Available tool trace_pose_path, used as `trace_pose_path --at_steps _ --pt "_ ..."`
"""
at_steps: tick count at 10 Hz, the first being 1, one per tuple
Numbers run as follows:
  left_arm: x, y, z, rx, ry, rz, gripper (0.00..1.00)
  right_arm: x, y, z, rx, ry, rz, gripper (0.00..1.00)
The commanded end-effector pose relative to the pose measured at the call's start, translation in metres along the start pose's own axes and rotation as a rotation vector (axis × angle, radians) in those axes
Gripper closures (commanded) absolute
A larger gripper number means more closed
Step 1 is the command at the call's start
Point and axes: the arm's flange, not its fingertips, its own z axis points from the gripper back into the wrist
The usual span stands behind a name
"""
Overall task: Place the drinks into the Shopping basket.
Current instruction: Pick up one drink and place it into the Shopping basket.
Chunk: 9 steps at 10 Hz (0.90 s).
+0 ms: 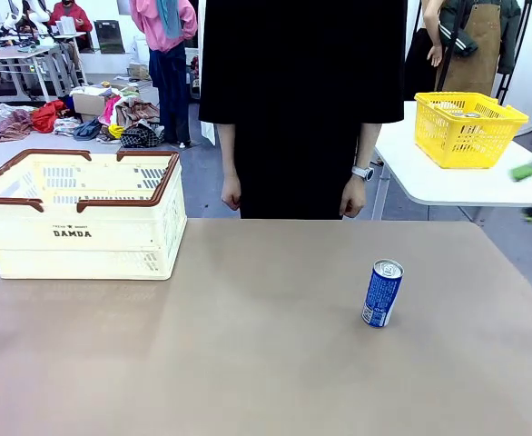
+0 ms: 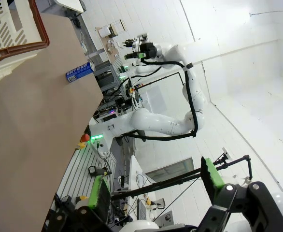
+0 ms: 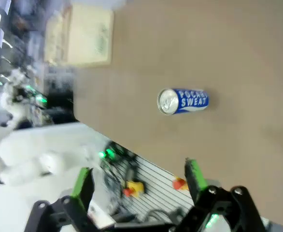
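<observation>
1. One tan, matte table top (image 1: pixel 248 363), plain and flat, spanning the near field from left to right.
2. One blue cylindrical metal drink can (image 1: pixel 382 292) with white print and a silver top, standing upright on the right half of the table, with bare surface all round it. The right wrist view reads "POCARI SWEAT" on its side (image 3: pixel 182 100); the left wrist view shows it far off along the table edge (image 2: pixel 80 71).
3. One cream-white slotted plastic crate (image 1: pixel 84 245) with brown rim and handles and black "DAMDA" print, at the far left of the table, well apart from the can.
4. One left gripper (image 2: pixel 156 186), black with green pads, jaws spread wide with nothing between them, off the table's edge.
5. One right gripper (image 3: pixel 139 181), same make, jaws likewise apart and holding nothing, raised at the table's far right with the can off to its left.
6. One person in black (image 1: pixel 302 100) standing at the far side, both hands hanging, a watch (image 1: pixel 363 173) on one wrist.
7. One bright yellow mesh basket (image 1: pixel 466 136) on a white side table (image 1: pixel 457 186), far right.
8. Room: grey floor, a heap of coloured clothes (image 1: pixel 112 123) at far left, other people beyond.
</observation>
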Motion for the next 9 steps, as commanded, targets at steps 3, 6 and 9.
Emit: trace_pose_path --at_steps 3,6,9 --pt "0.000 -0.002 0.000 -0.008 -0.015 0.009 0.00 0.018 0.051 -0.064 -0.455 0.163 0.234 0.00" --pt "0.000 -0.002 0.000 -0.008 -0.015 0.009 0.00 0.022 0.058 -0.070 -0.360 0.192 0.213 0.00" --pt "0.000 -0.002 0.000 -0.008 -0.015 0.009 0.00 0.022 0.085 -0.129 -0.619 0.204 0.189 0.00"
